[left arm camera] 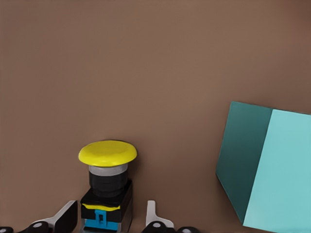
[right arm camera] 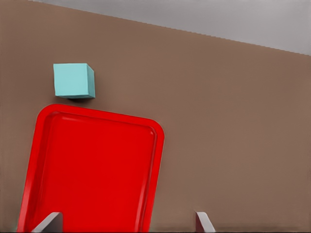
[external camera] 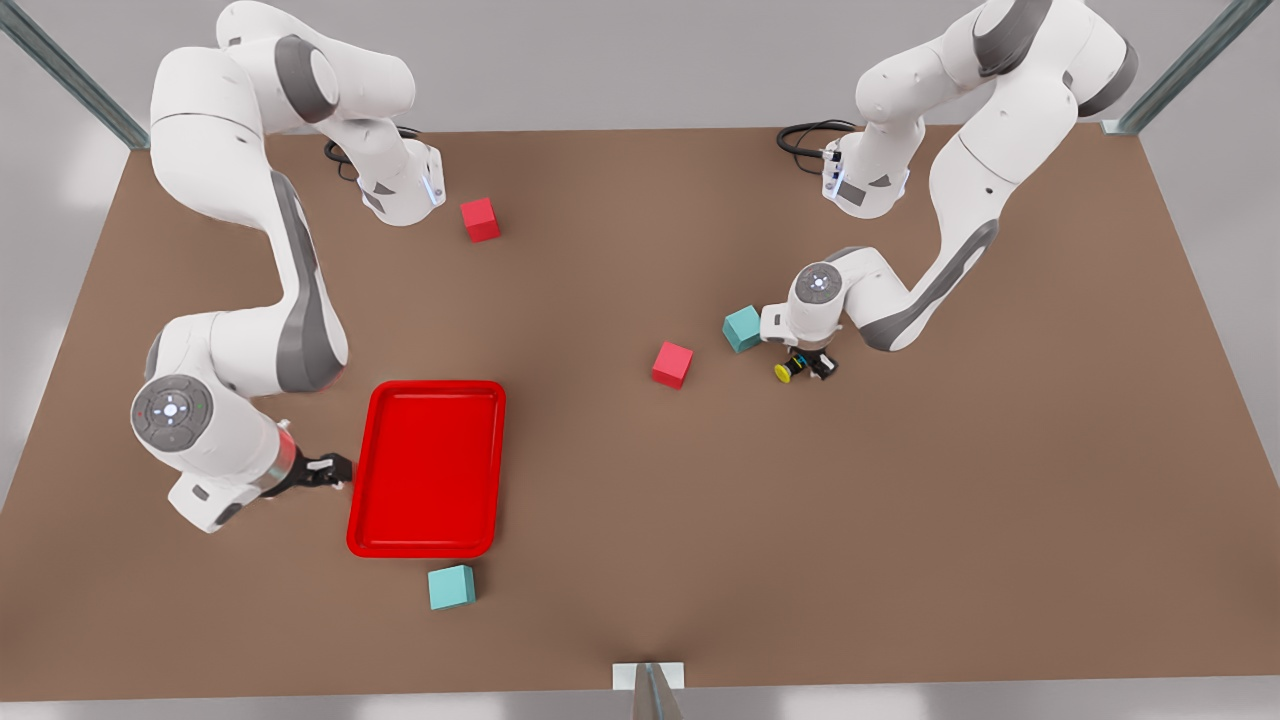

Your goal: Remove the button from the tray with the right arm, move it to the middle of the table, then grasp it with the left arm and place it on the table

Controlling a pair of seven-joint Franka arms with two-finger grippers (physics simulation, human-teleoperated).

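Since the tray [external camera: 427, 470] holds nothing and the button [external camera: 792, 369] sits right of mid-table in the front view, between the fingers of the left gripper [external camera: 812, 366], only release or final placement looks left. Left gripper fingers [left arm camera: 65, 216] flank the button's black body [left arm camera: 107, 206], close but contact unclear; a teal cube [external camera: 742, 328] is just beside. Right gripper [external camera: 330, 469] is spread wide, holds nothing, waits at the tray's edge.

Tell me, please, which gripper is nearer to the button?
Left. The left gripper straddles the button beside a teal cube; the right gripper waits, open, at the red tray.
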